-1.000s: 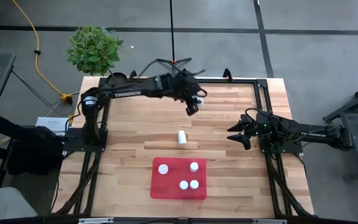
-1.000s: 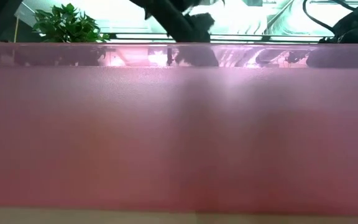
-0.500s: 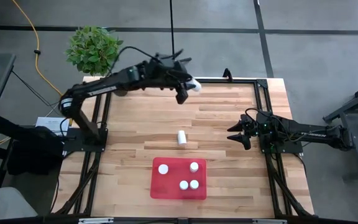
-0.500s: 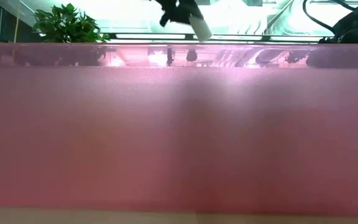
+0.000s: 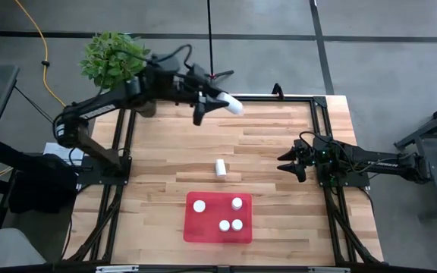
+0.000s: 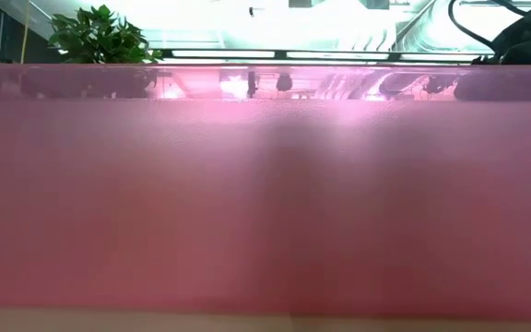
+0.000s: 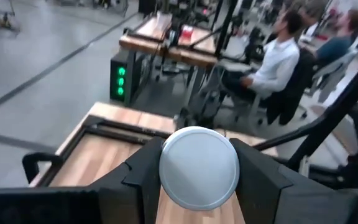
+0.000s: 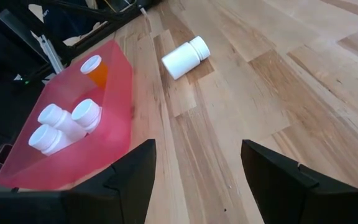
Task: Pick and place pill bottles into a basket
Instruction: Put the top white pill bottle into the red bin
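We count six pill bottles: four stand upright in the basket [image 5: 217,218], their white caps up, one of them amber-bodied in the right wrist view; one white bottle [image 5: 220,167] lies on its side on the table [image 5: 279,144], a little beyond the basket's far rim and apart from it; and one held bottle [image 5: 233,105] is clamped in the left gripper [image 5: 212,104], raised over the table's far edge near the plant [image 5: 114,57]. In the left wrist view the held bottle's round cap [image 7: 199,167] sits squarely between the two dark fingers [image 7: 143,172], so we read those jaws as closed on it. We judge the step as carry: bottle picked, not yet over the basket. Next move calls for swinging the left arm toward the near side, centring over a free patch of the basket, lowering, then opening the jaws. The lying bottle is then left to pick. The right gripper [image 5: 290,164] waits at the table's right side, jaws spread wide, nothing between them, pointed toward the lying bottle and the basket. The low view is mostly filled by the basket's red wall [image 6: 265,194], so it probably adds nothing on how high the held bottle hangs.
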Action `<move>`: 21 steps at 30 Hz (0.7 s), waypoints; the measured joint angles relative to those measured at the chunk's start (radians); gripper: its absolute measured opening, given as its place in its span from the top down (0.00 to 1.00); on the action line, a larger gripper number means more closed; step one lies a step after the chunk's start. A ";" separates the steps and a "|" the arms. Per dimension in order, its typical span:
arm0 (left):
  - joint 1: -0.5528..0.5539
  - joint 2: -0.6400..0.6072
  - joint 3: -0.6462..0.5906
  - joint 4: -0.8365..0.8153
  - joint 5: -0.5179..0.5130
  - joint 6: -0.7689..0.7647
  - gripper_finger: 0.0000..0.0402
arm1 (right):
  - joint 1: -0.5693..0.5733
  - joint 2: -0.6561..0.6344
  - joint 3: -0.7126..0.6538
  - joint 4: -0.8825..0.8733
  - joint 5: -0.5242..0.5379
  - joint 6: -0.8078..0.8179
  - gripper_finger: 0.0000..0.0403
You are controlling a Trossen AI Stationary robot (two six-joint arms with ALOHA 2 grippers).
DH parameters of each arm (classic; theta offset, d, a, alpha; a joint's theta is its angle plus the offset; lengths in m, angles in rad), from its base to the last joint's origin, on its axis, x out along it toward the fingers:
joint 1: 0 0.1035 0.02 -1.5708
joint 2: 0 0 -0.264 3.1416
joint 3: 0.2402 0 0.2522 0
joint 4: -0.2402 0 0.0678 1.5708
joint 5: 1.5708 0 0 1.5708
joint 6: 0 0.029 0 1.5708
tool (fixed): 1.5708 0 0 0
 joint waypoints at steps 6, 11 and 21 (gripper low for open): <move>0.000 -0.070 0.001 0.003 0.095 -0.051 0.52 | 0.000 0.000 0.000 0.000 0.000 0.012 0.44; 0.000 -0.101 0.001 0.002 0.240 -0.129 0.52 | 0.000 0.000 0.000 0.000 0.000 0.033 0.44; -0.081 -0.105 0.001 -0.038 0.424 -0.230 0.52 | 0.000 0.000 0.000 0.000 0.000 0.086 0.44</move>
